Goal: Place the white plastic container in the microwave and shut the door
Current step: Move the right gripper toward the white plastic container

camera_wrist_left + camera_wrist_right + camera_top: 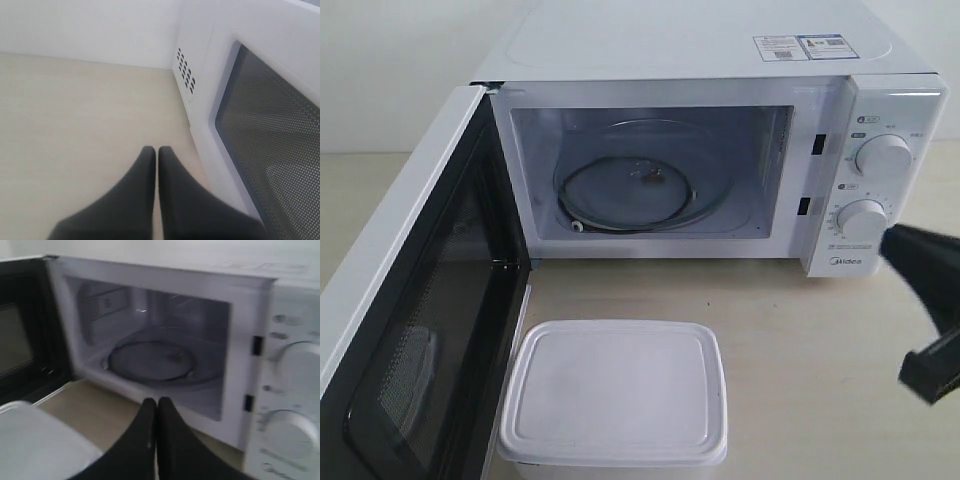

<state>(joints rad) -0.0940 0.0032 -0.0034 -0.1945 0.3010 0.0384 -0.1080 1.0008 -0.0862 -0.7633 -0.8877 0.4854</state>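
The white plastic container (614, 392) with its flat lid sits on the table in front of the open microwave (720, 60); a corner of the container (35, 450) shows in the right wrist view. The door (410, 330) swings out wide on the left, mesh inner face showing. Inside, the glass turntable (630, 190) is bare. My right gripper (157, 402) is shut and empty, in the air by the control panel to the right of the container; only part of its arm (925, 320) shows in the exterior view. My left gripper (156, 151) is shut and empty, outside the door (270, 135).
Two round dials (882, 157) sit on the microwave's right panel, close to my right arm. Stickers (800, 46) lie on the microwave's top. Pale wooden tabletop (800, 340) stretches between container and right arm. A white wall (90, 25) stands behind.
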